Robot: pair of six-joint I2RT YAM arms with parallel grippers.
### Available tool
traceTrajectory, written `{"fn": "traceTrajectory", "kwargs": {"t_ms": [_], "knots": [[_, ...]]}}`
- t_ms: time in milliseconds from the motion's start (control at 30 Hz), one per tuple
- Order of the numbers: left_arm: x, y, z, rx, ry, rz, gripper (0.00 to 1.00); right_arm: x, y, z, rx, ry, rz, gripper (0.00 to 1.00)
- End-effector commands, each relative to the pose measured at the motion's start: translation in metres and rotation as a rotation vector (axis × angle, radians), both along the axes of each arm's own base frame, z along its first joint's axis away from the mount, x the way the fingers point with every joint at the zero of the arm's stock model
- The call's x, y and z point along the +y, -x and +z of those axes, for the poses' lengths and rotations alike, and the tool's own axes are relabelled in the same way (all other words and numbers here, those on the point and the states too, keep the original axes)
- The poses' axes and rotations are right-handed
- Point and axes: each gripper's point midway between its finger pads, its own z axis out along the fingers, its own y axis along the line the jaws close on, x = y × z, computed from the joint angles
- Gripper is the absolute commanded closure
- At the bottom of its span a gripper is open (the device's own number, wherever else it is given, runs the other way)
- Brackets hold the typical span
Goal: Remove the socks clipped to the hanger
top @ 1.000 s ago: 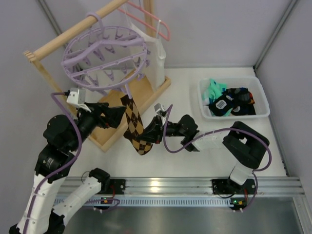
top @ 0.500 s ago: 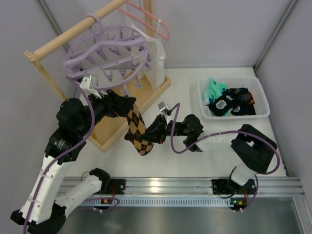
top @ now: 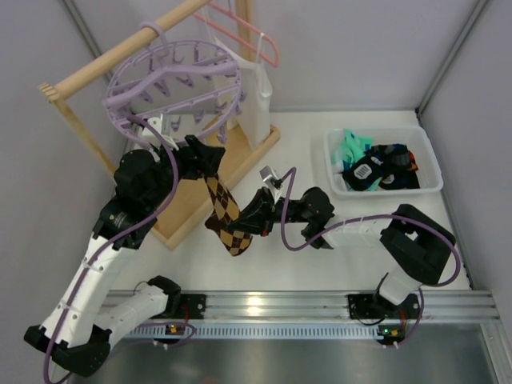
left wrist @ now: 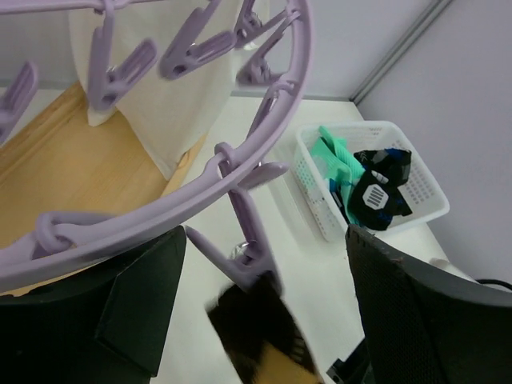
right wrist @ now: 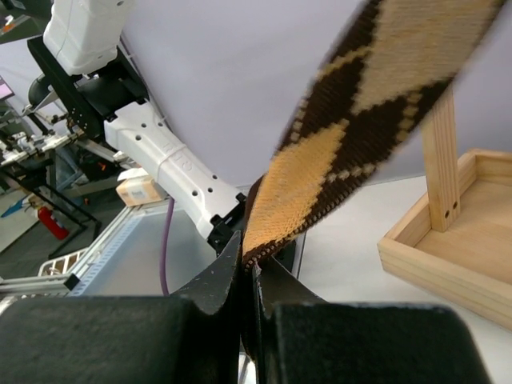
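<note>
Brown checked sock (top: 226, 212) slants down from hanger clip (left wrist: 252, 240); right claw (top: 245, 227) clamps it; left claw (top: 206, 164) apart.

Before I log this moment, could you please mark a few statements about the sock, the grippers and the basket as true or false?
1. The brown checked sock hangs from a clip of the lavender hanger. True.
2. The right gripper is open beside the sock. False: it is shut on the sock's lower end.
3. The white basket holds mint-green socks and black socks. True.
4. The left gripper is shut on the sock. False: it is open, with a finger on each side of the clip.
</note>
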Motion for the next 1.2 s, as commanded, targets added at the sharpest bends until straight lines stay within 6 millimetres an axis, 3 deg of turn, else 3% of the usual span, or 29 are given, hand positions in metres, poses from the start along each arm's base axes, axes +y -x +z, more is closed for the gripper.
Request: {"fn": "traceTrajectory", "kwargs": {"t_ms": [0,200,500,800,1000,1167], "knots": [[0.010,-0.014,0.011,-0.058,0.027,0.087,0.16,-0.019,0.022,0.059,-0.175,-0.210,0.063,1.00],[0.015,-0.017,0.001,-0.039,0.024,0.118,0.17,-0.019,0.023,0.064,-0.183,-0.216,0.073,1.00],[0.011,-0.031,0.013,-0.076,0.029,0.133,0.23,-0.015,0.025,0.059,-0.171,-0.205,0.096,1.00],[0.023,-0.043,0.020,-0.090,0.003,0.215,0.39,-0.007,0.027,0.053,-0.164,-0.190,0.110,1.00],[0.017,-0.042,0.027,-0.099,0.004,0.181,0.37,-0.001,0.025,0.046,-0.162,-0.168,0.103,1.00],[0.024,-0.041,0.031,-0.110,0.007,0.212,0.29,0.003,0.024,0.041,-0.160,-0.154,0.102,1.00]]}}
